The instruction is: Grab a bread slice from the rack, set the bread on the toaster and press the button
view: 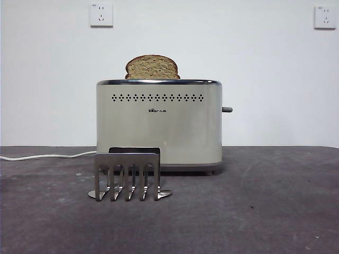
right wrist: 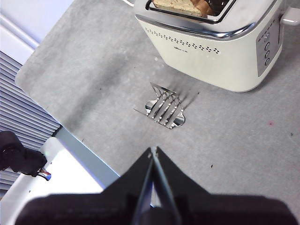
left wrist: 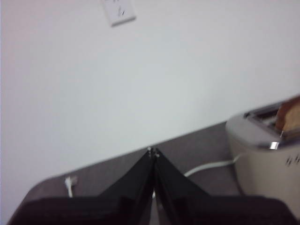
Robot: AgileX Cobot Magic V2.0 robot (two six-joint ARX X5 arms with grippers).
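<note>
Front view: nearest us stands the rack [view: 128, 174], empty, no slice in its slots. Just behind it we log the toaster [view: 159, 124], with the bread [view: 152, 67] standing in its top slot, the domed upper part showing above the chrome rim. We note the button [view: 227, 109] sticking out of the narrow end, high on its travel by our reading, so not yet pressed. A cord [view: 47, 156] trails off the other way. No arm shows in this view.

Left wrist view: we record the left gripper [left wrist: 153, 151] raised clear of the table, jaws closed tip to tip and holding nothing. The toaster corner and a bit of bread sit off to one side, well apart.

Right wrist view: we record the right gripper [right wrist: 153, 150] high above the table, jaws likewise together and empty, rack and toaster below and well apart.

Status, as we judge it: pick-up and placement done; pressing the button remains.
</note>
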